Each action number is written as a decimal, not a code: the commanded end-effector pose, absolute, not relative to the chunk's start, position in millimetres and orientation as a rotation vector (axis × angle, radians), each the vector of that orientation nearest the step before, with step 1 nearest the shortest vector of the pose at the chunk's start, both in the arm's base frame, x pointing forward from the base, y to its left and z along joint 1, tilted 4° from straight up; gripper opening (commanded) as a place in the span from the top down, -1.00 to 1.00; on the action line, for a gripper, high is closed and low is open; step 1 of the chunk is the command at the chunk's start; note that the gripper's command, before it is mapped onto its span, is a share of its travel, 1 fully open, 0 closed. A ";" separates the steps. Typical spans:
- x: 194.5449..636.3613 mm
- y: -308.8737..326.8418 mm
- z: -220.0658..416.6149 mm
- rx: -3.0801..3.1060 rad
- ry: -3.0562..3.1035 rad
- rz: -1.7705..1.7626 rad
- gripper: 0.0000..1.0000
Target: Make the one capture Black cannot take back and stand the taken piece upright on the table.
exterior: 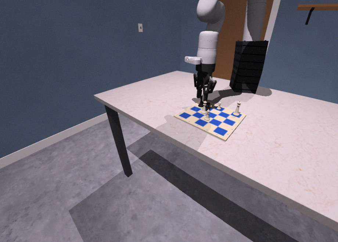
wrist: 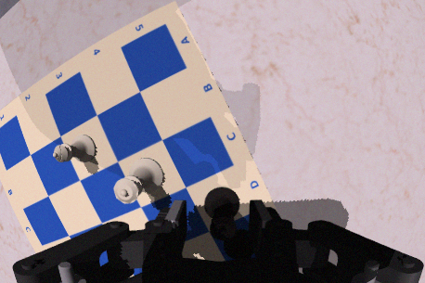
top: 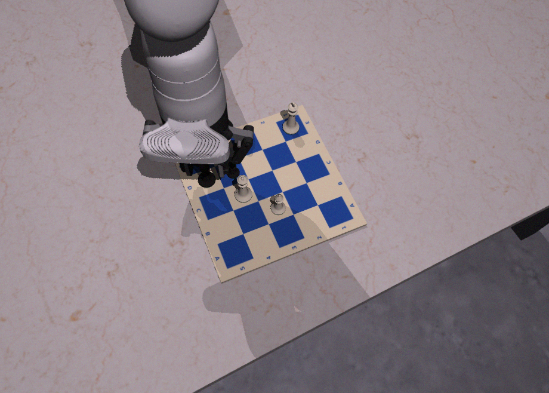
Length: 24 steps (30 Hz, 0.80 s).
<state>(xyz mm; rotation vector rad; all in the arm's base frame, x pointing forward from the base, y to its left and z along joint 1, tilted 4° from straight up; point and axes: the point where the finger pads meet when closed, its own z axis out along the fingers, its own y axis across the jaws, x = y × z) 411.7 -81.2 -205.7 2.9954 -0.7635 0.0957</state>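
The gripper (top: 206, 169) (exterior: 202, 98) (wrist: 218, 214) is partly open, its fingertips around the upper part of a tall black piece (top: 206, 179) (exterior: 200, 105) (wrist: 222, 201) on D5; its head is hidden in the top view. A small black pawn (top: 233, 172) stands on D4, close beside one finger. A white queen-like piece (top: 243, 194) (exterior: 204, 111) (wrist: 150, 172) stands on C4. A smaller white bishop-like piece (top: 277, 207) (exterior: 207, 118) (wrist: 85, 147) stands on B3. A tall white king-like piece (top: 290, 125) (exterior: 236, 112) stands on E1. A short white pawn (exterior: 219, 107) is on E3.
The blue and cream board (top: 222, 277) (exterior: 176, 116) (wrist: 175, 9) lies on the pale marbled table (top: 420, 113) (exterior: 278, 157) (wrist: 325, 57). The table's edge lies beyond the board's A side. The arm hides the board's E5 corner in the top view.
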 end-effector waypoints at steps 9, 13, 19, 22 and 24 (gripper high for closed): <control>408.7 -82.9 -217.6 2.992 -0.761 0.085 0.18; 408.7 -82.9 -217.6 2.992 -0.761 0.085 0.18; 408.7 -82.9 -217.6 2.992 -0.761 0.085 0.18; 408.7 -82.9 -217.6 2.992 -0.761 0.085 0.18; 408.7 -82.9 -217.6 2.992 -0.761 0.085 0.18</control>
